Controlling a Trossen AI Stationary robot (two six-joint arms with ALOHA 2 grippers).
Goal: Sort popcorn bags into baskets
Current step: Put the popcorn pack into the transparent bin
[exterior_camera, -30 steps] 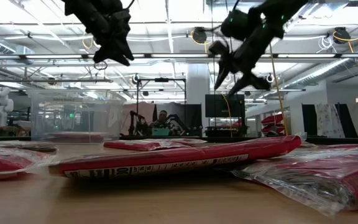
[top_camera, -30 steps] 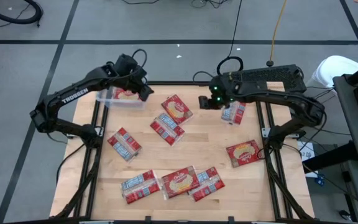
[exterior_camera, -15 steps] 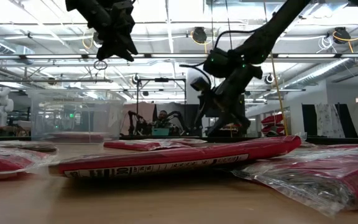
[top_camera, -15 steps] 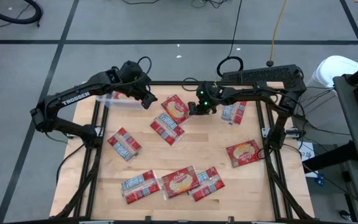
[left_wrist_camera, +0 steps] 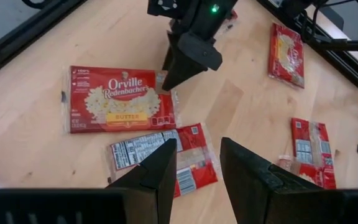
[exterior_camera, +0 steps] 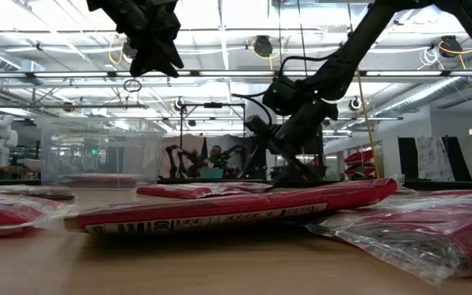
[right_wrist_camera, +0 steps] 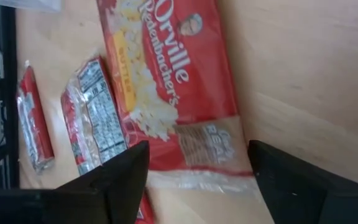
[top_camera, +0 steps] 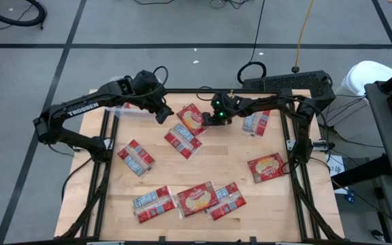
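A red popcorn bag (top_camera: 191,117), picture side up, lies flat at the table's far middle. My right gripper (top_camera: 203,121) is low over its right end, open wide. In the right wrist view its fingers (right_wrist_camera: 123,177) stand on either side of the bag's clear end seam (right_wrist_camera: 197,177); I see no touch. My left gripper (top_camera: 161,113) hangs high (exterior_camera: 158,57) between the basket and this bag, open, with nothing between its fingers (left_wrist_camera: 197,168). The clear basket (top_camera: 129,110) stands at the far left, with a red bag (exterior_camera: 97,178) in it.
Other bags lie flat on the table: one beside the target (top_camera: 183,141), one at the left (top_camera: 136,157), two at the right (top_camera: 255,122) (top_camera: 267,167), and three along the near edge (top_camera: 196,199). A black frame rail (top_camera: 298,156) borders the table.
My right gripper has come down and toward the table's left, from above the gap between the far-middle and far-right bags to the right end of the far-middle bag, and its fingers have spread wider. My left gripper has swung a little away from the basket toward the table's middle, staying high.
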